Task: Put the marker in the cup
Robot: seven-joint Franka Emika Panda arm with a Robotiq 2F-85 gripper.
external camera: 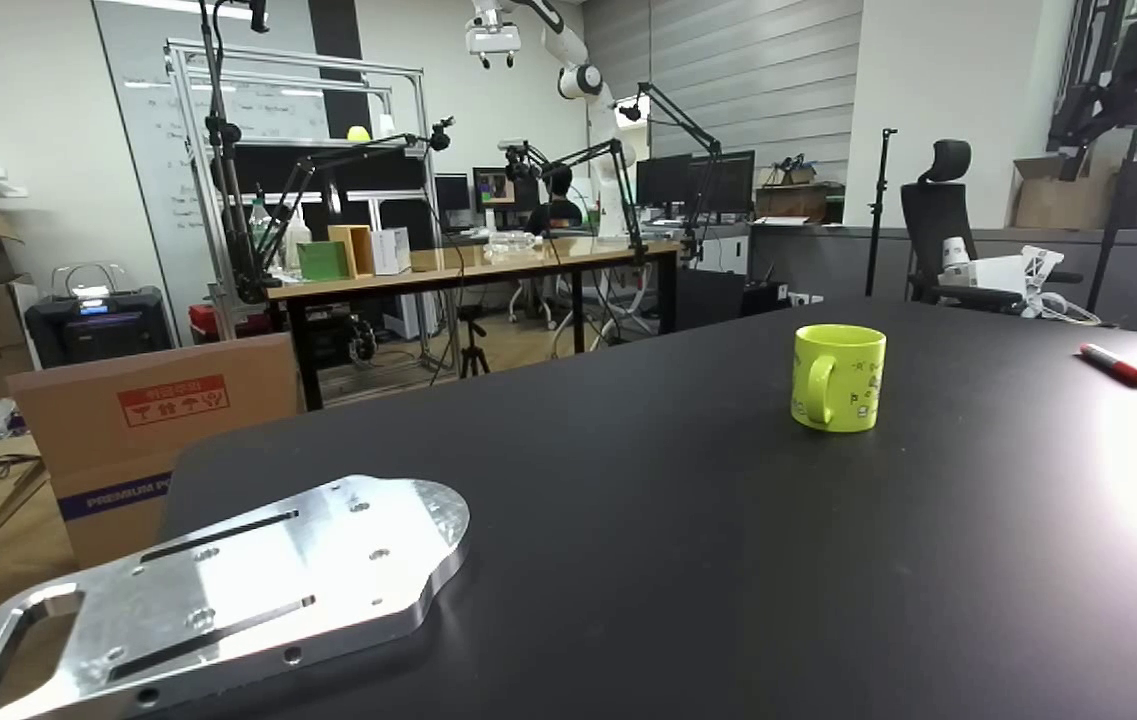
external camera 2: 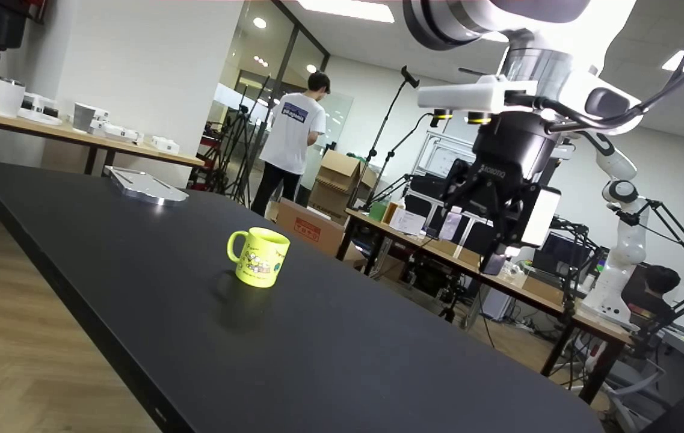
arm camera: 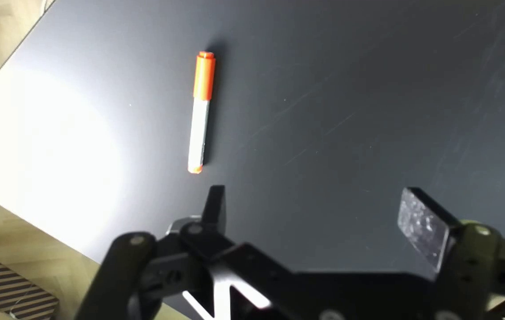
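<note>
The marker (arm camera: 201,113) lies flat on the dark table, with a red cap, a white body and a red end. It also shows at the right in an exterior view (external camera: 1115,366); the remaining exterior view does not show it. The yellow-green cup (external camera: 838,378) stands upright with a side handle and printed pictures; it shows in both exterior views (external camera 2: 262,257). In the wrist view a yellow-green sliver shows behind the right finger. My gripper (arm camera: 312,213) is open and empty, fingers wide apart. It hangs above the table (external camera 2: 471,243). The marker lies beyond the left fingertip, not between the fingers.
A silver metal plate (external camera: 228,590) lies at the table end away from the marker; it also shows in an exterior view (external camera 2: 146,186). Bright glare covers the table (arm camera: 279,133) near the marker. The table edge runs left of the marker. A cardboard box (external camera: 168,430) stands beside the table.
</note>
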